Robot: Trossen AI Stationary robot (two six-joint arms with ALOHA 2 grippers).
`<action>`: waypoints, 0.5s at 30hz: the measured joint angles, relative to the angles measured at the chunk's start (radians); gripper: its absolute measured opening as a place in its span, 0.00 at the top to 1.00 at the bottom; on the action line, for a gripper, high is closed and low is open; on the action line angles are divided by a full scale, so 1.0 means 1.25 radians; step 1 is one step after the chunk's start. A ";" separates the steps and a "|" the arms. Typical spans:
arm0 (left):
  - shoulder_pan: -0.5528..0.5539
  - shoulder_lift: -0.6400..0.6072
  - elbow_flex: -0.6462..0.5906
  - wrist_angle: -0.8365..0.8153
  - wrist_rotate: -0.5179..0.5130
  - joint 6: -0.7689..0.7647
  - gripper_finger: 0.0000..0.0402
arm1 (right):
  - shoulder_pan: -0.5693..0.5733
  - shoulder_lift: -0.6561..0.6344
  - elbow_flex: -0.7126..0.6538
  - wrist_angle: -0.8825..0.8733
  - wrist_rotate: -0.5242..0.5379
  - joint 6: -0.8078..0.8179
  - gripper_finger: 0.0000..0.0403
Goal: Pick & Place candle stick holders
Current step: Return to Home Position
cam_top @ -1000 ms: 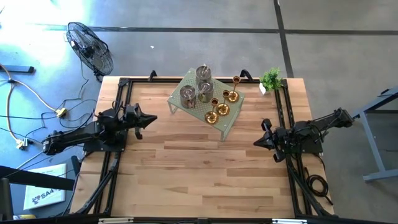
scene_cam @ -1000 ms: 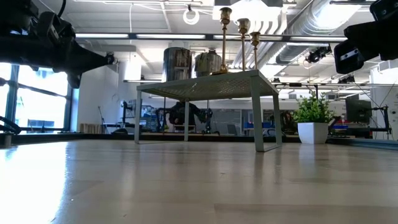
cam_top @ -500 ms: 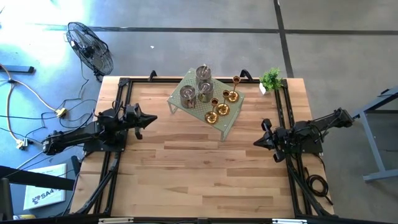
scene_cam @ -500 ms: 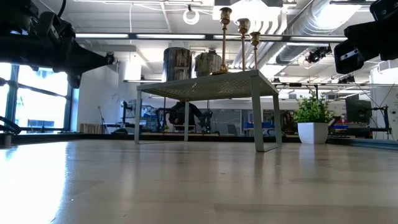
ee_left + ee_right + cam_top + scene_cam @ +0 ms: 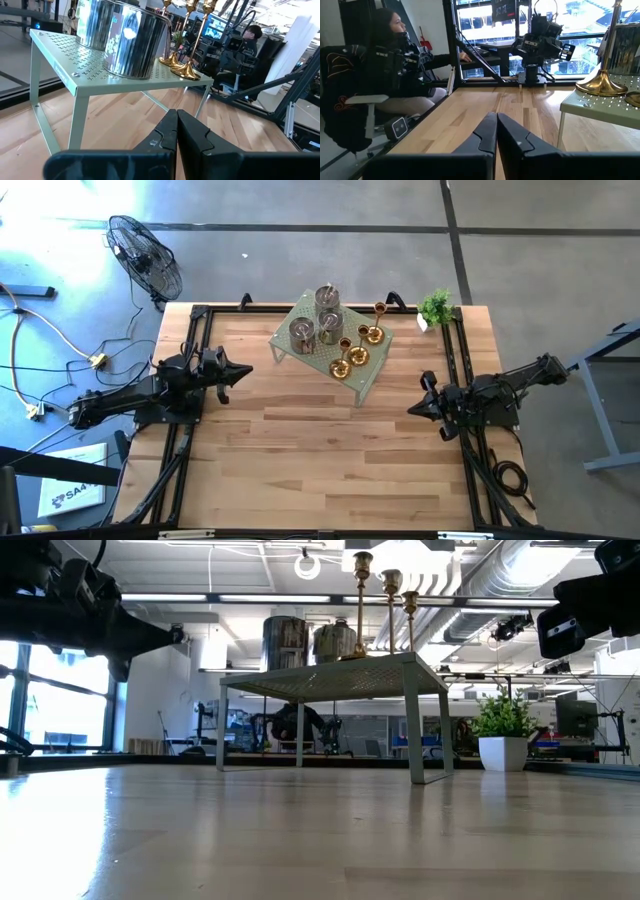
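The left claw [image 5: 243, 369] hangs over the left side of the wooden tabletop [image 5: 320, 450], pointing toward the middle, its two dark fingers [image 5: 167, 132] pressed together with nothing between them. The right claw [image 5: 414, 410] hangs over the right side and faces inward, its fingers [image 5: 487, 131] also pressed together and empty. The broad middle of the tabletop between the two arms is bare wood. Farther back, near the middle of the far edge, a pale green perforated rack [image 5: 366, 377] stands on thin legs, turned at an angle to the tabletop's edges. All the candle stick holders are on top of it. Three gold candle stick holders [image 5: 357, 357] with round bases and slim stems stand upright in a close group on the half of the rack nearer the right arm. Three squat grey-silver cups [image 5: 302, 332] stand on the other half, near one another. Both claws are well apart from the rack. A small green potted plant [image 5: 435, 306] sits at the far right corner of the tabletop, just beside the rack. Beyond the far left corner, a black fan [image 5: 145, 255] stands on the grey floor [image 5: 540, 270]. The right wrist view shows a seated person [image 5: 395, 60] in dark clothing beyond the tabletop's edge.
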 joint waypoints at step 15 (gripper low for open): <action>0.000 0.000 0.000 0.000 0.000 0.000 1.00 | 0.000 0.000 0.000 0.000 0.000 0.000 0.98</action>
